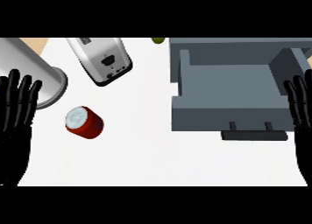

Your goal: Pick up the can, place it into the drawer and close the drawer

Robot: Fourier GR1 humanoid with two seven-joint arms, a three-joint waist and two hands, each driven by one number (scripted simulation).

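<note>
— Where is the can (85,122) sitting?

— It is standing on the white table (158,157), near left, just right of my left hand (13,113). The drawer (233,94) is lying pulled open, far right.

— And your fingers?

— Both hands are resting at the edges, right hand (306,109) beside the drawer, fingers straight and holding nothing.

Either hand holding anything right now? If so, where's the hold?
Nothing held. Left hand and right hand are both open at the edges; the can stands alone.
</note>
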